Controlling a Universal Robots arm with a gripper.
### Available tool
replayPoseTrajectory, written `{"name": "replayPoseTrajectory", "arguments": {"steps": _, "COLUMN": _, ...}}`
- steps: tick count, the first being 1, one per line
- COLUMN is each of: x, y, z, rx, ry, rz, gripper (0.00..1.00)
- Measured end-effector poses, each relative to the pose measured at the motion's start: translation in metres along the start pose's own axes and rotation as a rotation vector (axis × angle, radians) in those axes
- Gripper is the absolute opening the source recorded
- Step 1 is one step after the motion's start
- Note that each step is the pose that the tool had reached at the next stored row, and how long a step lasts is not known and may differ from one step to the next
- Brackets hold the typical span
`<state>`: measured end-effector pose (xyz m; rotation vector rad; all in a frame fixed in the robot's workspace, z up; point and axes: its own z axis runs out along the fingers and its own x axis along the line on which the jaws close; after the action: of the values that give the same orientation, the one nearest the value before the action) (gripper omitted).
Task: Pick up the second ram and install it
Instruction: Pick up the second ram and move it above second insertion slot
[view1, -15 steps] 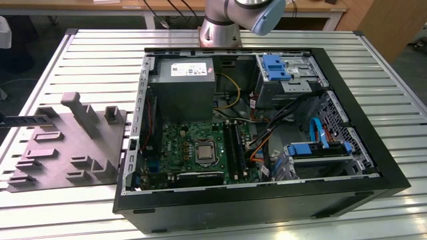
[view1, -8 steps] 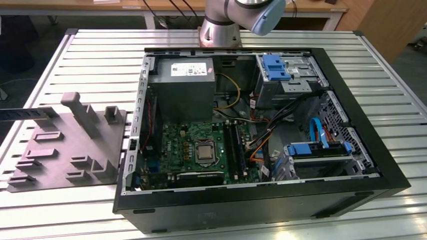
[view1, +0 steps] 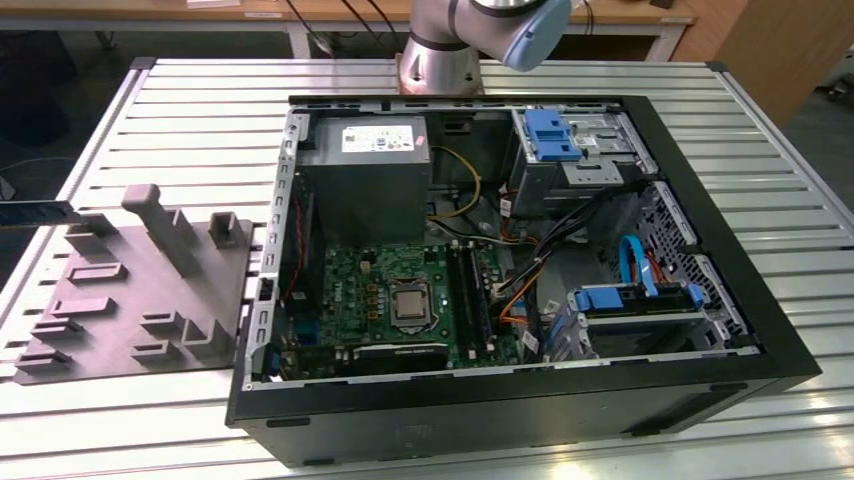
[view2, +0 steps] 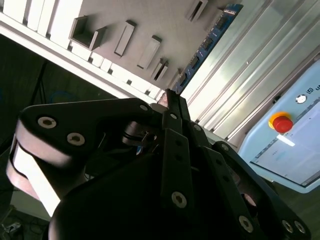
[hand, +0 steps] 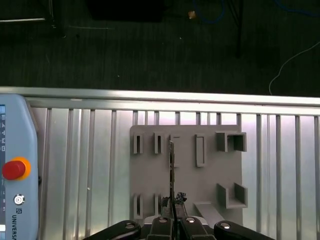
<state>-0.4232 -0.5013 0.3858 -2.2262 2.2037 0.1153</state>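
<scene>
Gripper (view2: 171, 102) clamped on one end of the second ram (view2: 206, 45) (edge-on, probably to suit a slot), over the grey fixture tray (view1: 134, 300), exterior view's left.

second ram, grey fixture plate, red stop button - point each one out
second ram (view2: 206, 45): second wrist view, on its row of bluish chips.
grey fixture plate (hand: 195, 182): first wrist view, on a bare flat patch.
red stop button (hand: 13, 169): first wrist view, on its red cap.
</scene>
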Motion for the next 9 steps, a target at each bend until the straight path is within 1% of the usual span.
{"name": "replayPoseTrajectory", "arguments": {"steps": 9, "x": -0.0014, "y": 0.0011, "z": -0.0246, "rx": 0.0, "ry": 0.0, "rz": 0.0, "gripper": 0.13}}
